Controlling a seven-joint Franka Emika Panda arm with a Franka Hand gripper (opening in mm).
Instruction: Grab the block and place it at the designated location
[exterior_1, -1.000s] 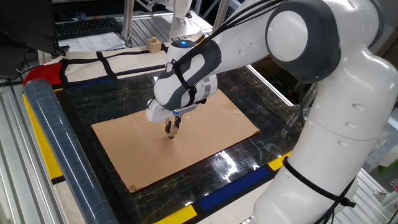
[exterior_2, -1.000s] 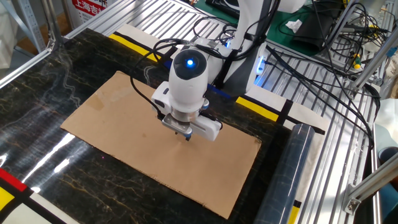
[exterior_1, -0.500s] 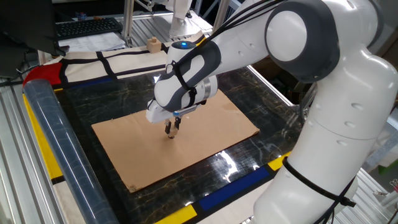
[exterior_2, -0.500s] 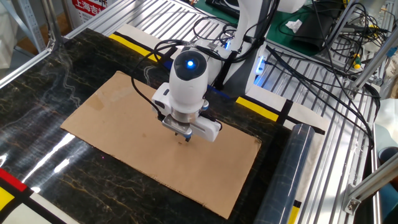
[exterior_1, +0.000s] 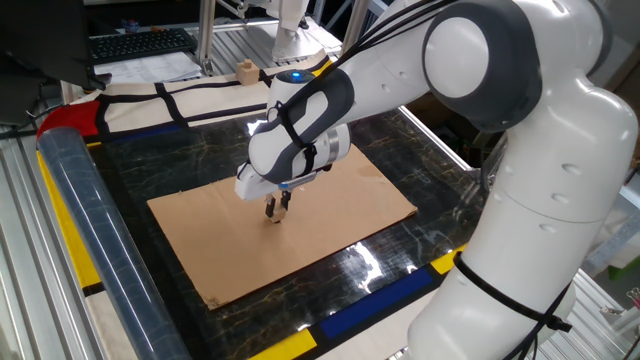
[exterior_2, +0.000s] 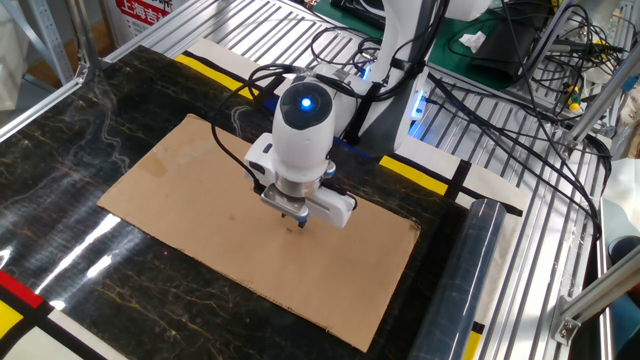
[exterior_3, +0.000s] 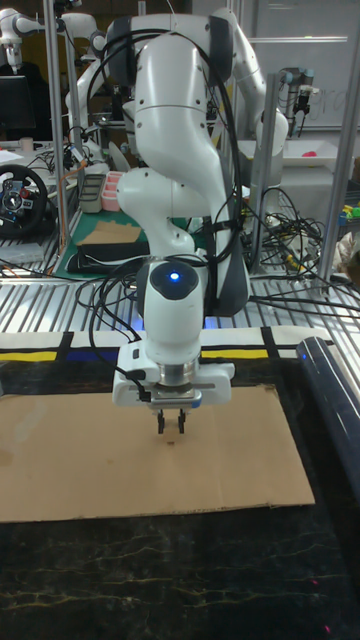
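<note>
Tool (exterior_1: 276, 211) lowered slightly toward cardboard (exterior_1: 340, 215); fingers nearly together, small wooden block between them.

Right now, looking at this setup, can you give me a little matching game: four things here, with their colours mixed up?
Things:
1. cardboard sheet
2. light on the arm
3. table top
4. tape stripe

Colours:
A. blue
B. yellow
C. brown
D. black

Pairs: 1-C, 2-A, 3-D, 4-B

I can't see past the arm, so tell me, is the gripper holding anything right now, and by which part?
Yes: the gripper has its fingers close together just above the cardboard sheet, and a small wooden block shows between them.
</note>
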